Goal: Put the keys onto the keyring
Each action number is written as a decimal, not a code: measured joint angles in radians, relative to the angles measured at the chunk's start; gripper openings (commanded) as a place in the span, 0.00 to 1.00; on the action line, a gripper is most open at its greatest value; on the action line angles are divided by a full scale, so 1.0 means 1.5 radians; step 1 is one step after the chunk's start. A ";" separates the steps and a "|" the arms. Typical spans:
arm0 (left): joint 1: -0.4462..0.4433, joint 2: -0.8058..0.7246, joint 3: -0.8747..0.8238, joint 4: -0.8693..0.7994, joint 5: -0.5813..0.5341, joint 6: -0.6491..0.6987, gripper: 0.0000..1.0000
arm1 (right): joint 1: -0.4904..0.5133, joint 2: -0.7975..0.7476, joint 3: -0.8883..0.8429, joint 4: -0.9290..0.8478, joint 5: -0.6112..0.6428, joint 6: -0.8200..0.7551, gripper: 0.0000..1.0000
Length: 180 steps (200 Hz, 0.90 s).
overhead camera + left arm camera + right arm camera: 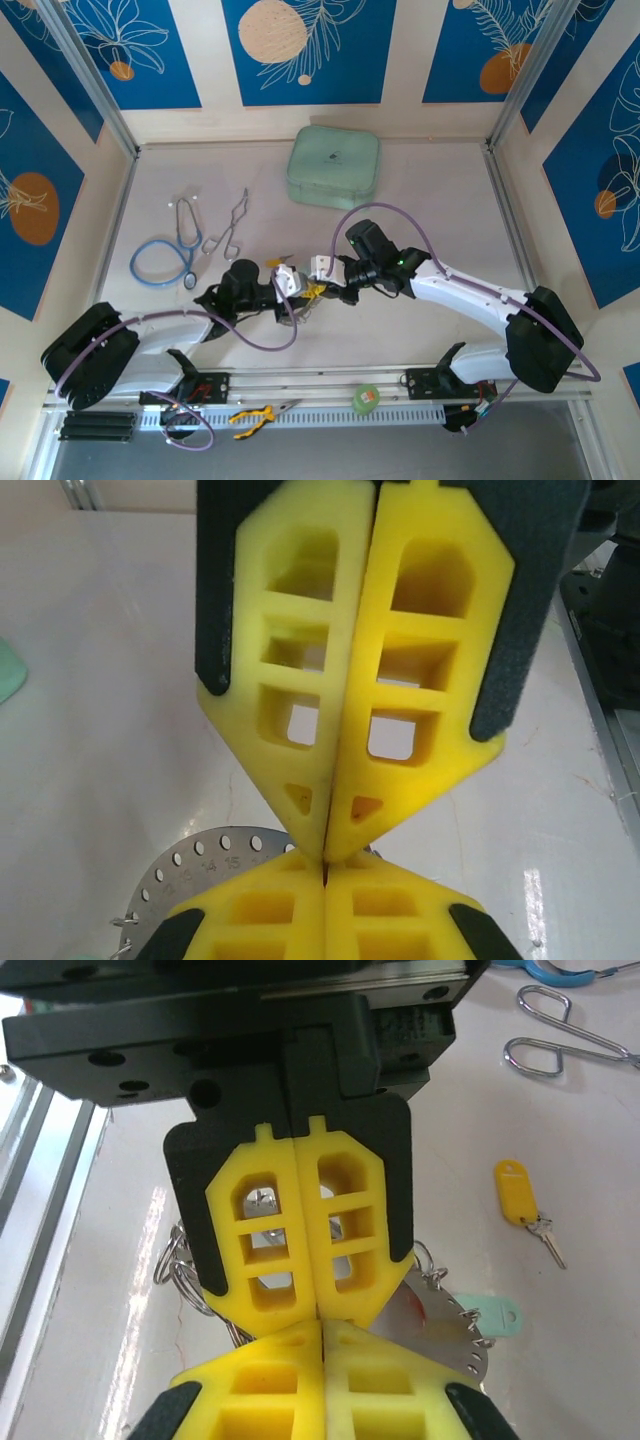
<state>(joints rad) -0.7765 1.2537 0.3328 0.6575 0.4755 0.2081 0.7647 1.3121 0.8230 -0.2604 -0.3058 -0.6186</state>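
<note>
- The left gripper (323,875) and the right gripper (323,1332) meet tip to tip over the middle of the table (440,230).
- The left jaws are pressed fully together, and the right jaws are closed to a hairline seam. The touching fingertips hide the contact spot, so I cannot tell whether either one pinches anything.
- In the right wrist view, the wire loops of the keyring (180,1270) show at 9 o'clock of the fingertips. A perforated silver plate (445,1335) lies at 4 o'clock.
- A yellow-headed key (520,1200) lies loose on the table at 2 o'clock, well apart from the loops. A teal tag (495,1312) sits against the plate's edge at 3 o'clock.
- To do this step well, one gripper should hold a single loop steady while the other works.
- Thin wire probably slips on soft foam, so check the pinch with a small lift before drawing the grippers apart.
- Keep movements short and level, because a tug could drag the whole ring sideways.
- The loose key needs a grip on its plastic head, leaving its hole free.
</note>
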 measured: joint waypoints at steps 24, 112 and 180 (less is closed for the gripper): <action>0.000 0.000 -0.004 0.018 0.002 -0.001 0.00 | -0.028 -0.028 -0.002 0.023 -0.030 0.035 0.38; 0.001 -0.024 -0.005 0.086 -0.020 -0.070 0.00 | -0.175 -0.197 -0.064 0.102 -0.021 0.288 0.32; 0.002 -0.006 0.013 0.165 -0.002 -0.124 0.00 | -0.246 -0.248 -0.101 0.189 -0.035 0.363 0.35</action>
<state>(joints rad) -0.7742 1.2446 0.3531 0.9043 0.4728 0.0227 0.3950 0.9398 0.6712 0.0227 -0.3580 -0.0746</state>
